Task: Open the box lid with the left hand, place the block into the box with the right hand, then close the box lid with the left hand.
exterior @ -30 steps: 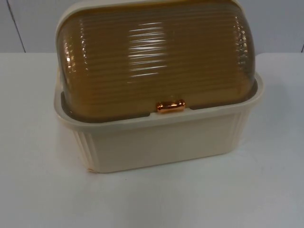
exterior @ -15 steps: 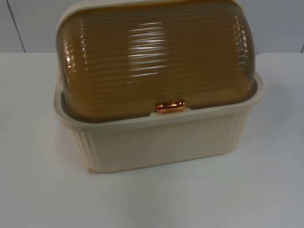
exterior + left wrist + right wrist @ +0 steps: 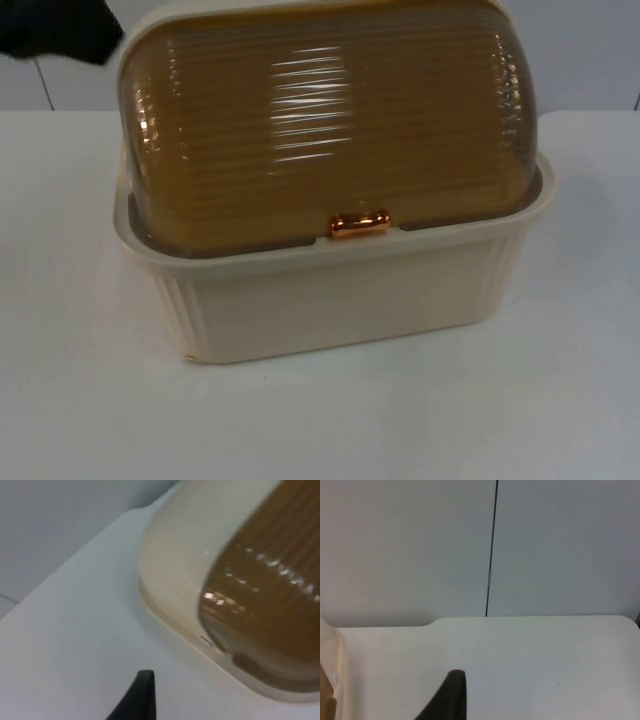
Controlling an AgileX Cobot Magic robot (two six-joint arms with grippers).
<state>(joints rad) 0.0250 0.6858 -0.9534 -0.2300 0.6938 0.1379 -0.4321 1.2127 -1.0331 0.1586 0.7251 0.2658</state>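
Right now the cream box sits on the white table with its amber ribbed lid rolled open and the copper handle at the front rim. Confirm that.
Not quite: the amber ribbed lid is shut, not rolled open. The top view shows it domed down over the cream box, with the copper handle at the front rim. The box does sit on the white table.
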